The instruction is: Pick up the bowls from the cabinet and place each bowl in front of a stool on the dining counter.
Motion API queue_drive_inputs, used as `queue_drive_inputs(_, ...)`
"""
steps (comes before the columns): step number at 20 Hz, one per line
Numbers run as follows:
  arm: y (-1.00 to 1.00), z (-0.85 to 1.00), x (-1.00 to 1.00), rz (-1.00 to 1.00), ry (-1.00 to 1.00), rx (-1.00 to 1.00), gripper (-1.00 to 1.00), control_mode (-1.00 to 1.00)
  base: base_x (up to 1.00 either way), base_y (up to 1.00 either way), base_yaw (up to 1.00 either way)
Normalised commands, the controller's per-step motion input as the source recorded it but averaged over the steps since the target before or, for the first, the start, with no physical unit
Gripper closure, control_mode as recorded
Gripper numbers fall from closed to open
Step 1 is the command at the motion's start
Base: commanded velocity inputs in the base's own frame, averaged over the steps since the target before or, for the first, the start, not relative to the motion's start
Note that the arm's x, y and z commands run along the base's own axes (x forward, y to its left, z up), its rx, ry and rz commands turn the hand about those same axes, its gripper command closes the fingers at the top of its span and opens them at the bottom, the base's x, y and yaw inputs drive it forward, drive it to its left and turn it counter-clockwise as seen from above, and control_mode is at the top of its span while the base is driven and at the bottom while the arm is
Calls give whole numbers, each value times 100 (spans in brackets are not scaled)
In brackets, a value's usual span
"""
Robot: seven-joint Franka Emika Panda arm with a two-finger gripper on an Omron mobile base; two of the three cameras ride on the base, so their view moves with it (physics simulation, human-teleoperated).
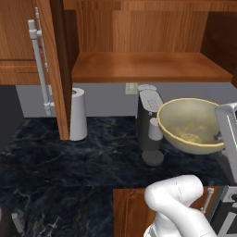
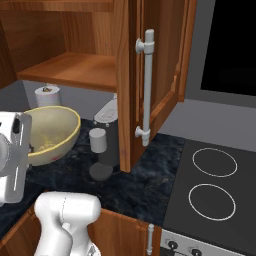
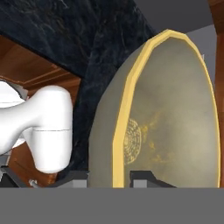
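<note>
- The gripper was closed on the rim of the olive bowl, one fingertip on the outside of the wall and the other inside; pinching the rim is the obvious hold on a deep bowl too wide to span.
- The bowl hung clear of the shelf and above the black counter, tilted so its hollow faced the left base camera, probably because the hand gripped it from the side.
- It was just beside the coffee machine, apparently not touching; the carry would need to stay clear of it.
- The cabinet stood open, its doors swung out with their grey bar handles forward, so the way out of the shelf was free.
- The shelf looked bare where visible; I could not tell where the white-and-blue bowl was.
- A paper roll stood by the left door, well apart from the bowl; a stove lay to the right.
- Judged by this, the first bowl was lifted out and had yet to reach the dining counter.
</note>
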Motion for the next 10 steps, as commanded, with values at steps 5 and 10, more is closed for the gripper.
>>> queue_drive_inputs(5,0,-12,4,0,1,0,100,-100,0,0,0)
queue_drive_inputs(10,0,0,0,0,0,0,100,-100,0,0,0)
